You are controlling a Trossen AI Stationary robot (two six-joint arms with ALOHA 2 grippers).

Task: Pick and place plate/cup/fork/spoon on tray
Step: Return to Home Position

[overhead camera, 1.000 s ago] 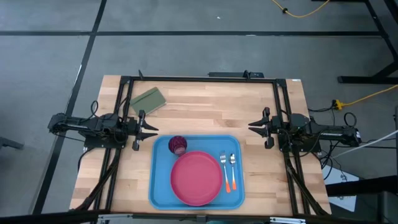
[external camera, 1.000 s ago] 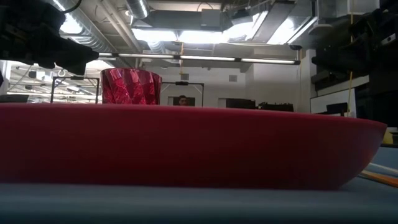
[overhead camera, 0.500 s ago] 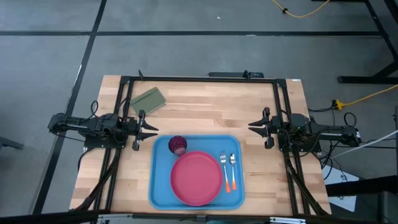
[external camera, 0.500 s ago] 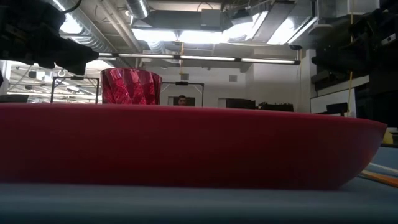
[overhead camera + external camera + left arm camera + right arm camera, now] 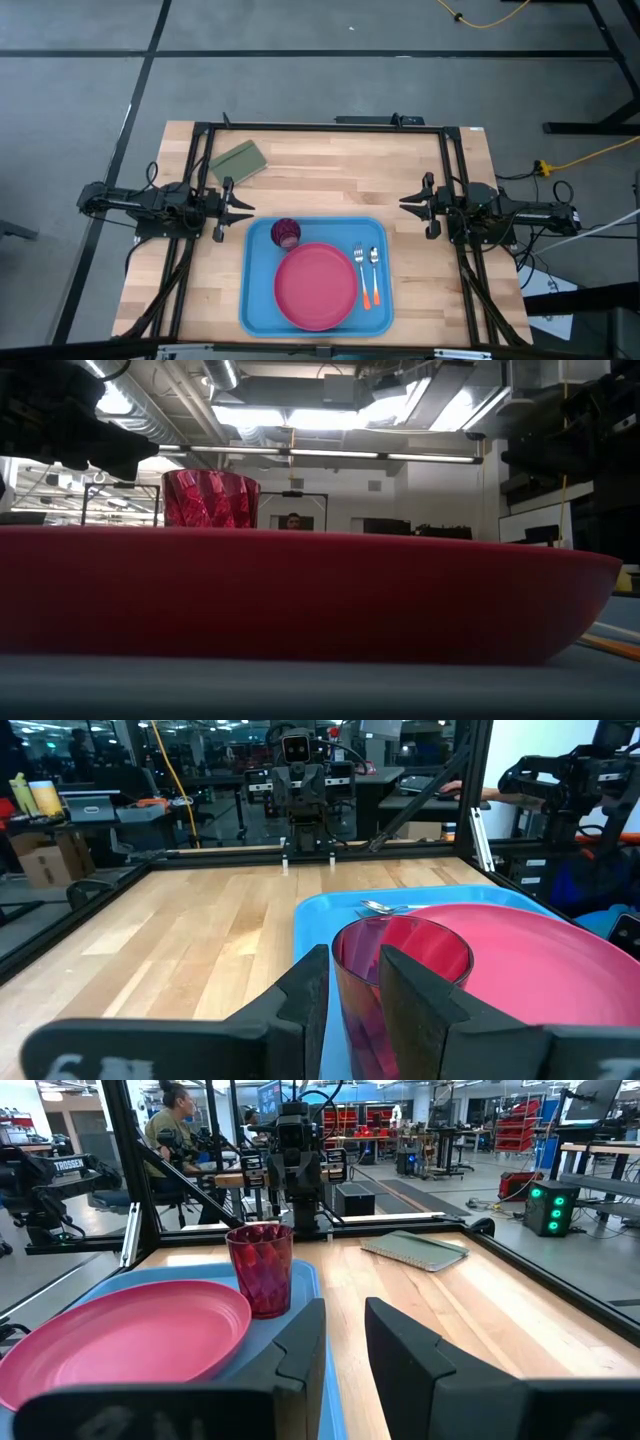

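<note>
1. One tray (image 5: 255, 300) lies on the table (image 5: 330, 170); all positions below are given relative to it
2. One plate (image 5: 316, 285) rests inside the tray, at its centre
3. One cup (image 5: 286, 233) stands upright inside the tray, at the far-left corner, just beside the plate
4. One fork (image 5: 360, 272) and one spoon (image 5: 373, 272) lie side by side inside the tray, right of the plate; their touching cannot be judged from above
5. One olive-green pad (image 5: 237, 160) lies on the table beyond the tray's far-left corner
6. Left gripper (image 5: 243, 208): just off the tray's left edge, fingers (image 5: 305, 995) slightly parted, holding nothing
7. Right gripper (image 5: 408, 206): just off the tray's right edge, fingers (image 5: 300, 1345) slightly parted, holding nothing
</note>
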